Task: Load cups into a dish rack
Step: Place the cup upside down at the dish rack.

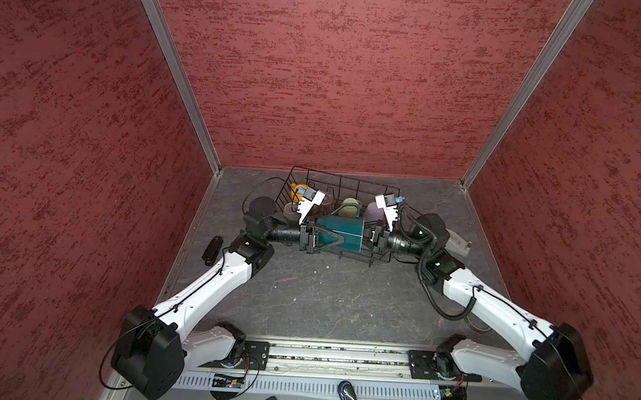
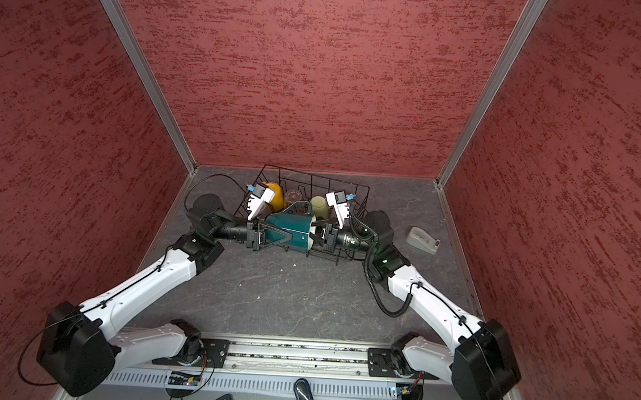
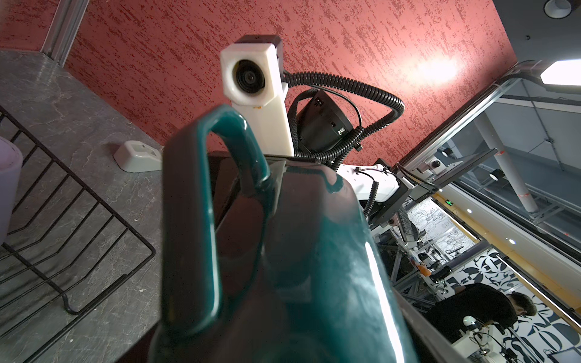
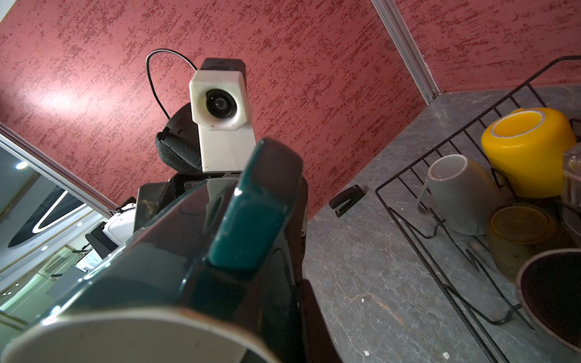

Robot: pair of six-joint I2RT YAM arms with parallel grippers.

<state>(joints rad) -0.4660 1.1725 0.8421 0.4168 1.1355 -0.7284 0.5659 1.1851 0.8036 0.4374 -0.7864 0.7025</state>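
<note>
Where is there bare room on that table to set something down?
Bare grey tabletop spreads between the dish rack and the arms' rail. Another lies between tape dispenser and back wall. The rack is crowded with cups.

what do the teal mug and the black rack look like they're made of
Teal mug: probably glazed ceramic; glossy teal outside with highlights, matte white inside, thick wall and handle. Dish rack: likely steel wire with a black coating; thin bent rods, dull black, though the metal itself does not show.

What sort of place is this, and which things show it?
Probably a robotics lab test booth: two robot arms on a rail, red panels around a grey tabletop, and a person in the room beyond.
</note>
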